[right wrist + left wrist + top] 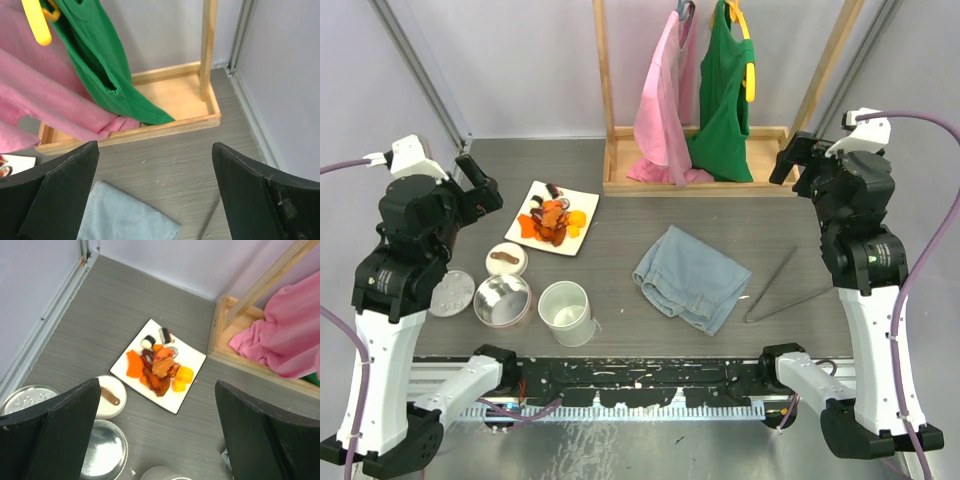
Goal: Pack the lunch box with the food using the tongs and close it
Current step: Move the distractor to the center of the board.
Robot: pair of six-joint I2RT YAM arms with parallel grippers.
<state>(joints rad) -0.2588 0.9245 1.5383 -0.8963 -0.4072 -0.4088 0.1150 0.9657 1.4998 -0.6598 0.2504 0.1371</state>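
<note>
**Both grippers wide open – tongs lying free on the table**

Black fingers [55, 432] fill the lower corners of the left wrist view, standing far apart with nothing between them. The left gripper [480, 186] hangs above the back left of the table [620, 200], its jaws spread wide. Below it lies a square white plate [196, 360] tilted like a diamond, and the food [160, 371] is heaped on it: orange, red and dark brown pieces, with two small white-and-dark rolls at the far edge.

Just beside the plate's near corner sits a small round white lid [506, 259] with a brown strap handle on top. The lunch box stands in open pieces near the left arm – a shallow steel bowl [502, 300], a flat round lid [451, 294] touching its left side, and a taller round tin [565, 313] to the right.

The right gripper [788, 160] is also wide open and empty, up by a wooden rack [150, 131] hung with a pink garment [45, 100] and a green garment [105, 65]. The tongs [773, 284] lie flat on the right of the table, well apart from either gripper and just beside a crumpled denim cloth [692, 277], with their joined end toward the near edge.
</note>
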